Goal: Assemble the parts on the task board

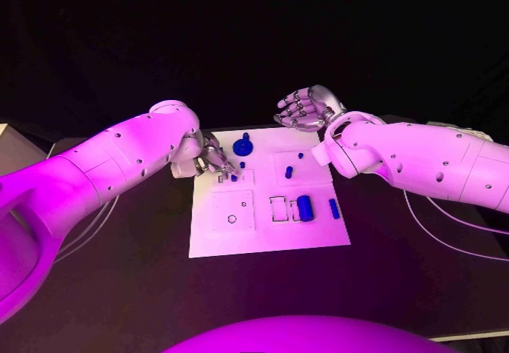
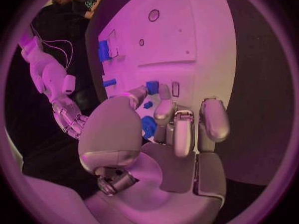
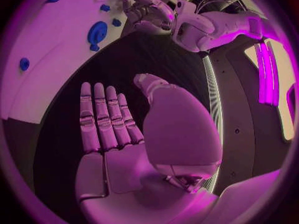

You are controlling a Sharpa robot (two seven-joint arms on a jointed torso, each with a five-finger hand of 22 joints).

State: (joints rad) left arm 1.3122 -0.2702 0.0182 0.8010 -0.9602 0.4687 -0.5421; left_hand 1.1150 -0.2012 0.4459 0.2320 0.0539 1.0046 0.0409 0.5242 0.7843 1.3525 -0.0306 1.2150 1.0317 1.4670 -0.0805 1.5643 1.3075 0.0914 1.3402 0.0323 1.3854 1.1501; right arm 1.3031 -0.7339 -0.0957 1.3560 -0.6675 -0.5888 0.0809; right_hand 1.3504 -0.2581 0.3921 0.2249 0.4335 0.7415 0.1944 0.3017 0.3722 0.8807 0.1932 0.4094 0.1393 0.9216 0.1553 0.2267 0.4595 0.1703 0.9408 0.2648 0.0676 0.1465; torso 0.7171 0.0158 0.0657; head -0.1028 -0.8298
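black worktop (image 1: pixel 117 294), carrying one white task board (image 1: pixel 265 193) at its middle. on the board, far end: a round blue part with a stub (image 1: pixel 243 146), upright; just past it toward the right arm, a tiny blue peg (image 1: pixel 300 155); nearer the middle, a short blue pin (image 1: pixel 288 172). on the board, near right area: a larger blue block (image 1: pixel 305 208) beside an outlined rectangular slot, and a slim blue bar (image 1: pixel 334 209) at the board's right margin. near left area: square recessed outline with a small ring marked in it. left hand (image 1: pixel 209 163): over the board's far left edge, fingers (image 2: pixel 184 129) curled down toward the surface, tips close together around a small blue piece (image 1: pixel 233 177); whether the piece is actually gripped or only touched, cannot tell. the left wrist view shows a second small blue piece (image 2: pixel 152 87) just beyond the fingertips and the round blue part close under the palm. right hand (image 1: pixel 307 107): raised beyond the board's far right corner, clear of the board, over the dark worktop; in the right wrist view its fingers (image 3: pixel 102 117) lie straight, side by side, thumb apart, holding nothing.
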